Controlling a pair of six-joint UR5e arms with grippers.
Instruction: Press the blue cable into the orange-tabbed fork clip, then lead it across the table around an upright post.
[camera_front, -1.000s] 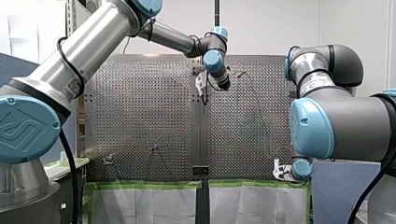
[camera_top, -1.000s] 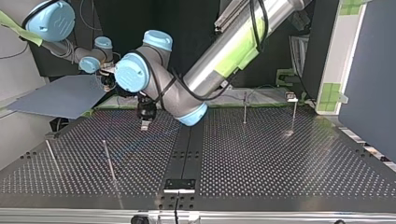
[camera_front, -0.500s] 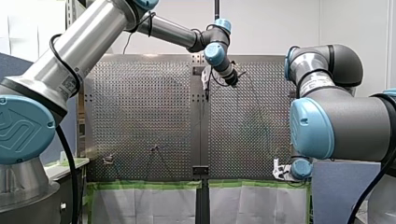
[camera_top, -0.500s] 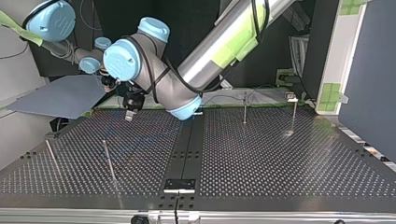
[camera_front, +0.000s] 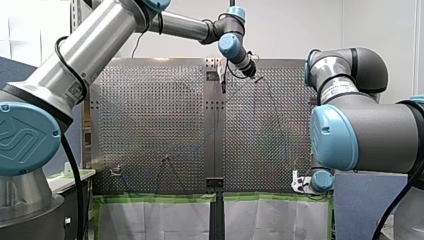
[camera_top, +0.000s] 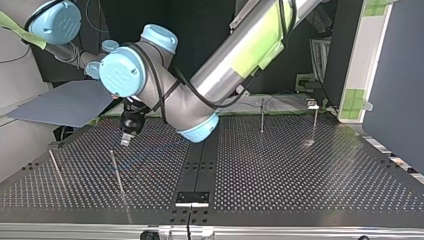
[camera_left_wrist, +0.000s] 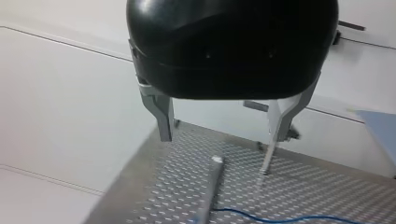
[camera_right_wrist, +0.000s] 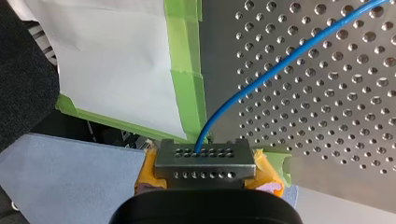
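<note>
Our left gripper (camera_left_wrist: 215, 151) hangs open, empty, near an upright post (camera_left_wrist: 210, 186), probably lining up the routing. Our right gripper (camera_right_wrist: 205, 161) clamps the blue cable (camera_right_wrist: 261, 79), anchoring its end.

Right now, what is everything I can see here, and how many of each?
perforated table: one, silver-grey metal, under everything.
upright posts: four, thin metal; two at the top view's left, two at its right.
blue cable: one, blue, lying across the table.
green tape: several strips, green, along the table's edge.
board: one, grey-blue, beside the table at the top view's left.
left gripper: one, black with metal fingers, open, a post ahead of it.
right gripper: one, yellow pads, shut on the blue cable.
</note>
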